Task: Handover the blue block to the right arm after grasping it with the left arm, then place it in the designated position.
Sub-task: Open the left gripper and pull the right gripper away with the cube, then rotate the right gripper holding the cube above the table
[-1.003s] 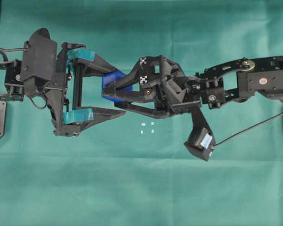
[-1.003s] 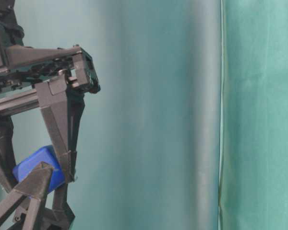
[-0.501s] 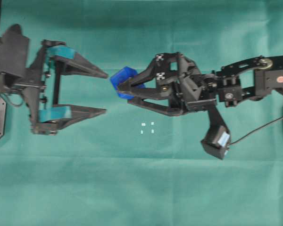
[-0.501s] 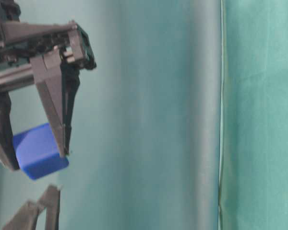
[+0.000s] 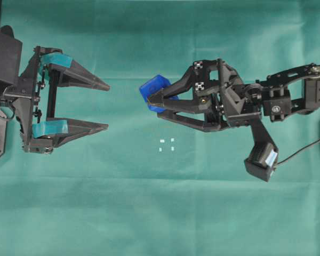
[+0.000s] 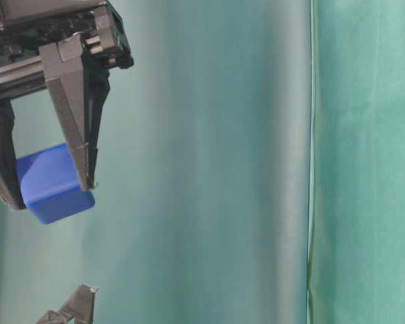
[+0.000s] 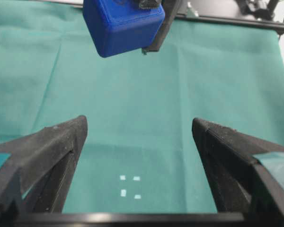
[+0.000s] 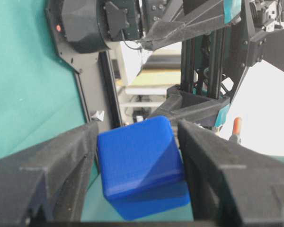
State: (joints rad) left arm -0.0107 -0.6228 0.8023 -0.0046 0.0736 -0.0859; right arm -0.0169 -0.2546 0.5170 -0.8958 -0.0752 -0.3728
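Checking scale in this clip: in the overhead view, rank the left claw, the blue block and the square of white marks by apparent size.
1. Left claw, open and empty, by far the largest.
2. Blue block, held raised in the right claw, so it may look bigger.
3. White marks, slightly smaller than the block.

Place: you are looking at a robot test bench in a lab.
Surface: green cloth [image 5: 160, 213] covers the whole table, and more hangs as a backdrop [image 6: 364, 162] at the right of the table-level view.
Rig: two black arms on fixed bases at the left and right edges of the overhead frame; a cabled camera [image 5: 261, 159] on the right one.
Marks: four white marks [image 5: 166, 144] form a small square at mid-frame.
Behind: blurred pale shelving or furniture [image 8: 142, 94] at the upper centre of your right wrist view.
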